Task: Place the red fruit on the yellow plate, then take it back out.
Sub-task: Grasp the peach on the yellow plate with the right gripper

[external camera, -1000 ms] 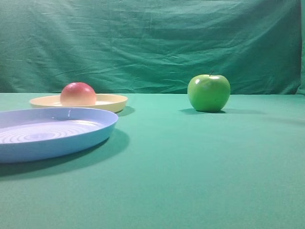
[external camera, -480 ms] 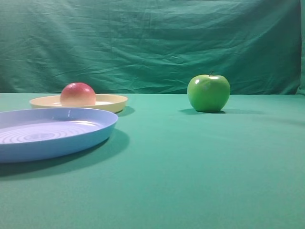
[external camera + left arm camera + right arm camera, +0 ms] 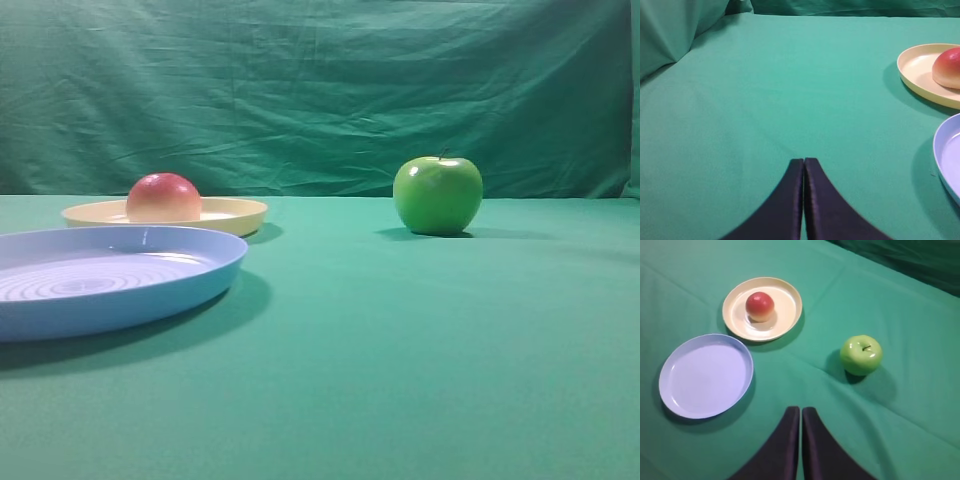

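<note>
The red fruit [image 3: 163,198] [image 3: 760,305] [image 3: 947,68] rests on the yellow plate [image 3: 235,211] [image 3: 787,305] [image 3: 916,65], at the back left of the exterior view. My left gripper [image 3: 804,160] is shut and empty, low over bare cloth well to the left of the plate. Seen from the right wrist, my right gripper [image 3: 801,409] is shut and empty too, high above the cloth between the plates and the green apple. Neither gripper shows in the exterior view.
A larger light blue plate [image 3: 205,280] [image 3: 675,400] [image 3: 940,160] lies in front of the yellow one. A glossy green apple [image 3: 437,194] [image 3: 861,355] stands to the right on the green cloth. A green backdrop hangs behind the table.
</note>
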